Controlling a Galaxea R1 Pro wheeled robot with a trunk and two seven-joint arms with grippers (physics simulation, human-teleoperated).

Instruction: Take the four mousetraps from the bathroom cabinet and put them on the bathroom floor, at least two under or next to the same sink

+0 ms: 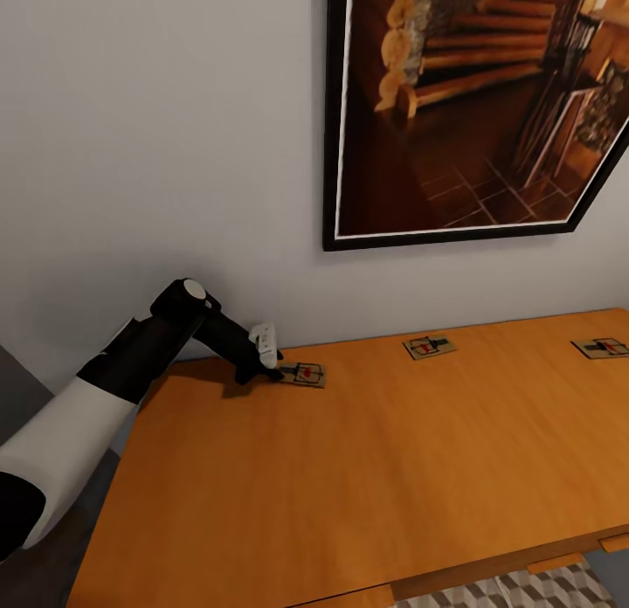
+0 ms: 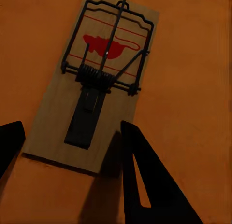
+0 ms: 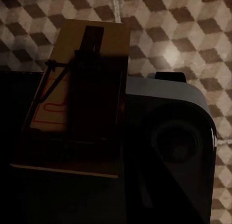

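Three mousetraps lie along the back of the orange-brown cabinet top (image 1: 367,477): one at the left (image 1: 304,374), one in the middle (image 1: 429,347), one at the far right (image 1: 601,347). My left gripper (image 1: 267,367) is down at the left trap's near end. In the left wrist view this trap (image 2: 92,74) lies flat, and the left gripper (image 2: 72,130) is open with a black finger (image 2: 145,180) on either side of the trap's end. In the right wrist view a fourth mousetrap (image 3: 58,93) hangs tilted above the cube-patterned floor (image 3: 183,21), with my right gripper (image 3: 94,96) shut on it in deep shadow.
A large framed picture (image 1: 472,110) hangs on the grey wall behind the cabinet. Drawer fronts (image 1: 559,563) jut out at the cabinet's front edge, with patterned floor tiles (image 1: 524,590) below. A grey part of my own body (image 3: 179,137) sits under the held trap.
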